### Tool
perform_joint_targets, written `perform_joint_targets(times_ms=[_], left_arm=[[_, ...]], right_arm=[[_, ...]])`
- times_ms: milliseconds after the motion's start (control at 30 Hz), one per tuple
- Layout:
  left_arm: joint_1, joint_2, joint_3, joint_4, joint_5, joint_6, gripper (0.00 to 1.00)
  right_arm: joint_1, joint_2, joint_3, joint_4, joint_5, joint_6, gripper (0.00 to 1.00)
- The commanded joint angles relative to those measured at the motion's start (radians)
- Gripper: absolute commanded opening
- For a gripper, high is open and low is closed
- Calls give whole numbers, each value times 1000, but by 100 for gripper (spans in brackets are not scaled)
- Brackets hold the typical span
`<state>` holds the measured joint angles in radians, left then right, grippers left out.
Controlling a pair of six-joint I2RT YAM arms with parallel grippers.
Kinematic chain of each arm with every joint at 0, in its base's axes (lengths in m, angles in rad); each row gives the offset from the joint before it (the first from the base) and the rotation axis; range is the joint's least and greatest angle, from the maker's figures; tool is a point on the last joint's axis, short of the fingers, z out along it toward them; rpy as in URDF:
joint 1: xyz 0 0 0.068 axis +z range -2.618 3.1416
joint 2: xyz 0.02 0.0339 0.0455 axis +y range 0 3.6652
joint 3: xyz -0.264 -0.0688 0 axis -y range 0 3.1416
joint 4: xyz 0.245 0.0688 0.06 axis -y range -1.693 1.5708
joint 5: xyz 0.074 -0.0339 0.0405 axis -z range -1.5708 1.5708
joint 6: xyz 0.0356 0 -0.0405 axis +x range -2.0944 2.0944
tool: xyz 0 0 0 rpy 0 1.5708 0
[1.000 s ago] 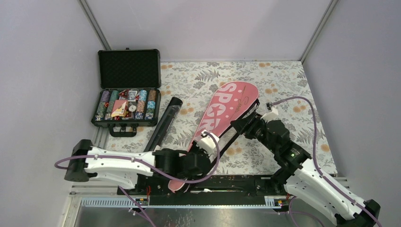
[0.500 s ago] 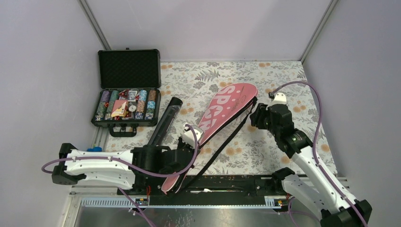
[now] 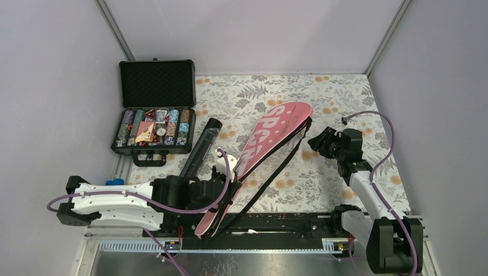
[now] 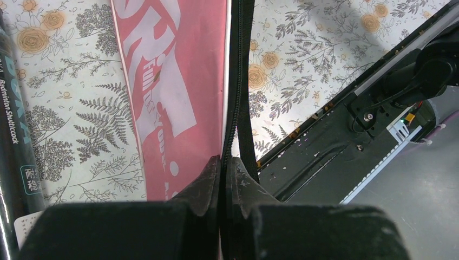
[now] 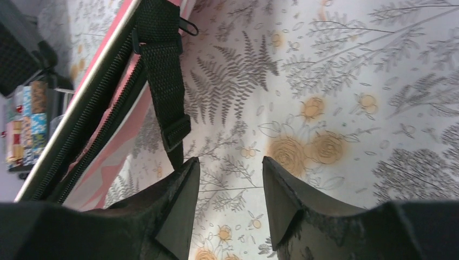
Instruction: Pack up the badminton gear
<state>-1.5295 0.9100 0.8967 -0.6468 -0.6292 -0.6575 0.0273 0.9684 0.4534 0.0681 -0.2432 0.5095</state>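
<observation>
The pink "SPORT" racket bag (image 3: 270, 135) lies slanted across the floral cloth, its narrow end hanging over the near rail. My left gripper (image 3: 225, 183) is shut on the bag's black zipper edge (image 4: 234, 108); the pink face (image 4: 173, 81) shows beside it. The bag's black strap (image 3: 276, 172) trails to the rail and shows in the right wrist view (image 5: 162, 81). My right gripper (image 3: 319, 140) is open and empty, just right of the bag's wide end. The long black tube (image 3: 199, 150) lies left of the bag, its teal lettering in the left wrist view (image 4: 13, 116). Rackets and shuttlecocks are hidden.
An open black case of colourful poker chips (image 3: 154, 127) stands at the back left. A small blue block (image 3: 114, 181) sits by the left arm. The black base rail (image 3: 276, 221) runs along the near table edge.
My left gripper has lifted the bag's edge a little. My right gripper has drawn back from the wide end to the right, open.
</observation>
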Motion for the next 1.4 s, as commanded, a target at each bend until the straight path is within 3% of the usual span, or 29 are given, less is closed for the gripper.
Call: perform_joint_targets(times_ms=[0, 133, 300, 500, 733, 867, 1133, 1367], left_arm=[[6, -49, 45, 85, -10, -21, 0], [6, -69, 36, 106, 3, -31, 0], [6, -109, 20, 149, 29, -43, 0], [8, -129, 24, 143, 45, -47, 0], [11, -128, 60, 114, 72, -39, 0], [12, -123, 78, 77, 80, -39, 0], [14, -165, 73, 52, 89, -57, 0], [14, -189, 81, 56, 88, -47, 0]], right_arm=[[-21, 46, -6, 206, -128, 29, 54], [-52, 103, -33, 255, -85, 38, 51], [-89, 241, -50, 454, -197, 102, 51], [-93, 382, -31, 678, -319, 56, 48], [-92, 483, -91, 1102, -268, 1, 48], [-92, 576, -87, 1335, -276, 7, 43], [-92, 619, 5, 1357, -325, -15, 49], [-92, 618, 67, 1401, -559, -115, 52]])
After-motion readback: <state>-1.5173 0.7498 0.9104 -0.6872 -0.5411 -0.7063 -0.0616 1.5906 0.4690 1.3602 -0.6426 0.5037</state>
